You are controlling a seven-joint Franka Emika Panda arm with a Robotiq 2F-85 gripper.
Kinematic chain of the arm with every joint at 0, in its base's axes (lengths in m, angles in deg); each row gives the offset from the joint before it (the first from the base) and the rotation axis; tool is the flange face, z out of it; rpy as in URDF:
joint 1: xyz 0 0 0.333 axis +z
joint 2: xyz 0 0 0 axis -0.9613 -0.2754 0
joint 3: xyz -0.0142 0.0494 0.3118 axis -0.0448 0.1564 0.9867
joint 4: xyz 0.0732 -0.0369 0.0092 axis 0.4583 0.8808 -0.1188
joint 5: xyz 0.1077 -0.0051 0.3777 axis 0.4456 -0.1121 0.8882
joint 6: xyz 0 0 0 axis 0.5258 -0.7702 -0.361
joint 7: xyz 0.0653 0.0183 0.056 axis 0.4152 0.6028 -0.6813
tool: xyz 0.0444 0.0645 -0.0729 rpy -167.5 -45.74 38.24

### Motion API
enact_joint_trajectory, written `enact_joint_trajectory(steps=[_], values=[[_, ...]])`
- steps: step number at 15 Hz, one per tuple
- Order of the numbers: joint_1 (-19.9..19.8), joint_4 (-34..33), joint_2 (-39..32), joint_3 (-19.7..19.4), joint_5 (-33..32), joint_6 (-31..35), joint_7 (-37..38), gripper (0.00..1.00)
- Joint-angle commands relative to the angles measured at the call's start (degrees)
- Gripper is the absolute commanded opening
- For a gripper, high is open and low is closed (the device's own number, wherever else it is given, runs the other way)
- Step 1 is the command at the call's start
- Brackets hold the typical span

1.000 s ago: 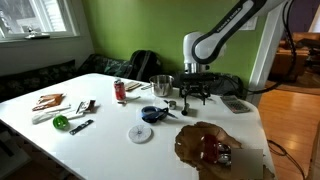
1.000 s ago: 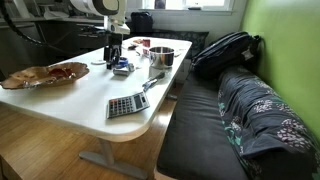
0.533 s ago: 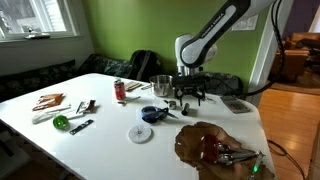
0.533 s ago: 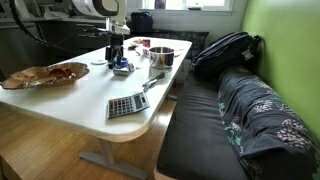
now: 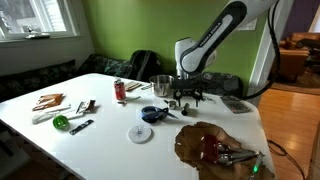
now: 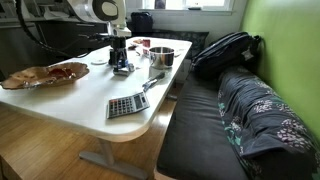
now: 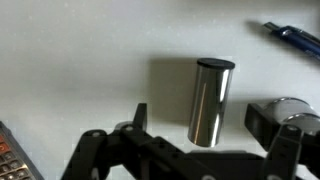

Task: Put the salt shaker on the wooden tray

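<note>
Shaker [image 7: 210,100]: a plain, shiny steel cylinder with a flat dark top; on its side on the white desk [image 7: 70,50]; jaws apart, either side, not touching; tray [image 5: 190,143] well apart, at a desk corner.

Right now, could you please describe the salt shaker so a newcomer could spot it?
On the white table, look below the robot's gripper, near the steel pot. The salt shaker lies on its side there, a shiny metal cylinder far narrower than the pot.
</note>
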Motion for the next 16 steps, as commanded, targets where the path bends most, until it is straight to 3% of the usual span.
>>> enact_joint_trajectory(steps=[1, 2, 11, 15, 16], values=[[2.81, -0.10, -1.76, -2.12, 0.64, 2.34, 1.60, 0.87], [3.20, 0.19, -1.81, -2.34, 0.67, 2.79, 1.96, 0.73], [8.10, 4.58, 2.52, -7.60, -2.71, 6.53, 8.37, 0.05], [9.99, 5.81, 3.68, -9.29, -5.54, 4.64, 11.52, 0.00], [9.84, 6.10, 3.80, -9.06, -5.83, 4.38, 11.59, 0.26]])
